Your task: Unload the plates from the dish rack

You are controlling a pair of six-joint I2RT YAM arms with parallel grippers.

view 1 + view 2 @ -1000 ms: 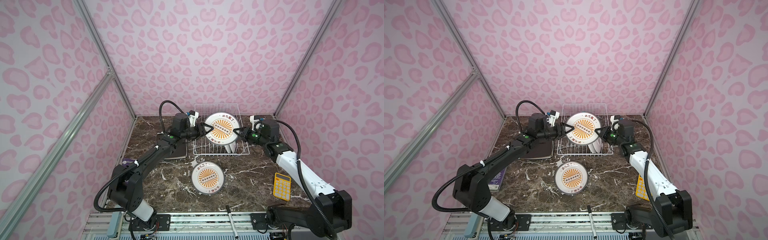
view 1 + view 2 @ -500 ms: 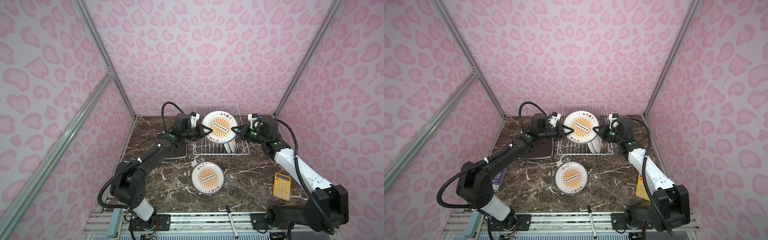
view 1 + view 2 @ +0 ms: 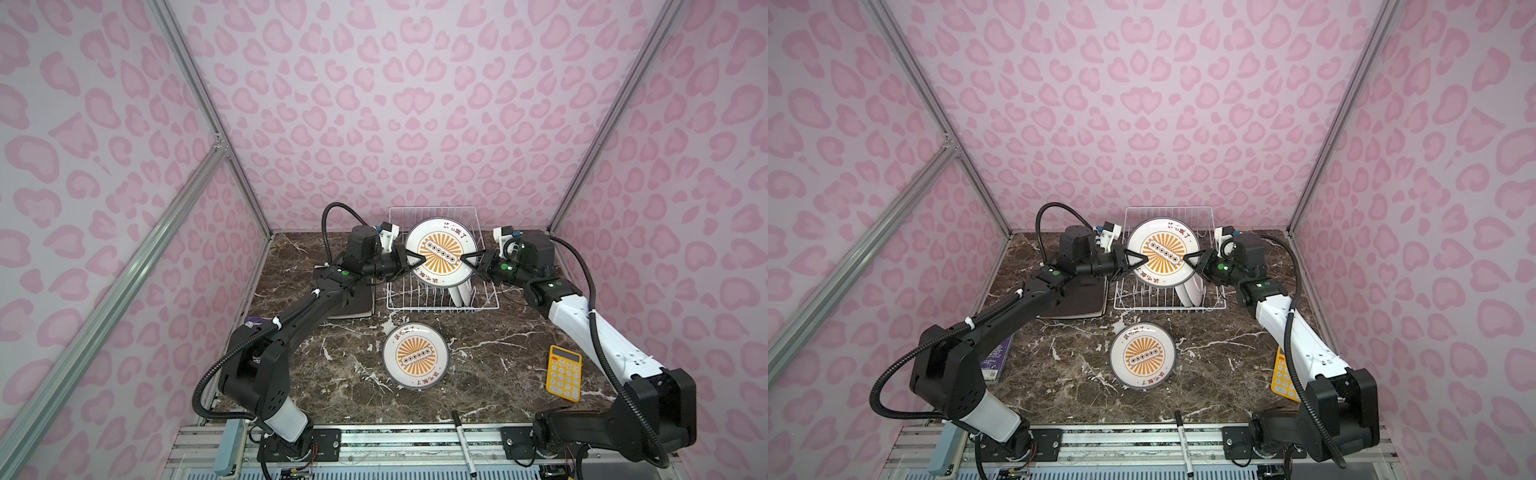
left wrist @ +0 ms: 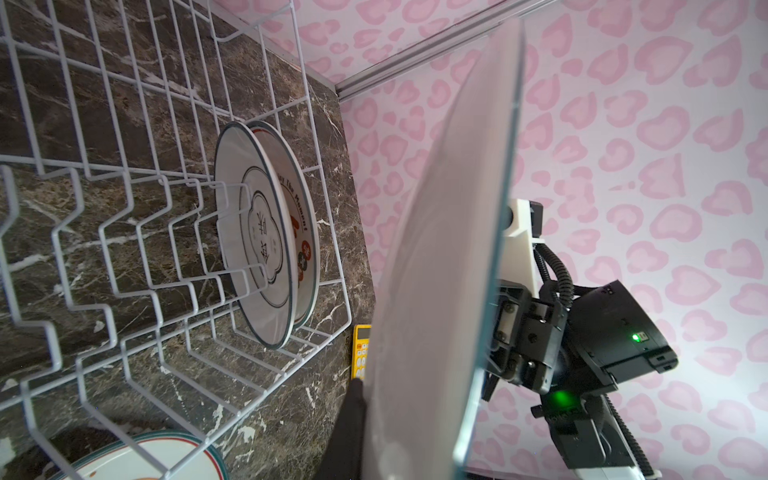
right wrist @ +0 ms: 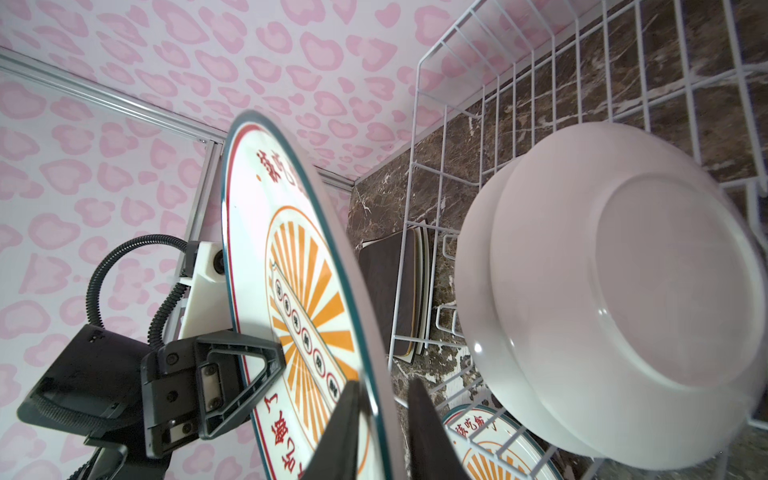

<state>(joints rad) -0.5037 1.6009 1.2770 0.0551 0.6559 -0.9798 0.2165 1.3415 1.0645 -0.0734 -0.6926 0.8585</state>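
Over marbled desk [image 3: 332, 374], found sunburst plate [image 3: 439, 255] held clear above rack [image 3: 440, 308]. Noted left pincer [image 3: 419, 261] newly clamped on its rim, right pincer [image 3: 466, 262] just eased apart. Judged handover leftward, set-down pending.

Red Chinese characters run along the rim of the upright sunburst plate [image 5: 291, 270]; a racked plate [image 4: 306, 216] partly reads "The Moment!".

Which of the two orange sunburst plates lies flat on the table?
The sunburst plate in front of the dish rack, face up on the marble table; the other sunburst plate is held up over the rack.
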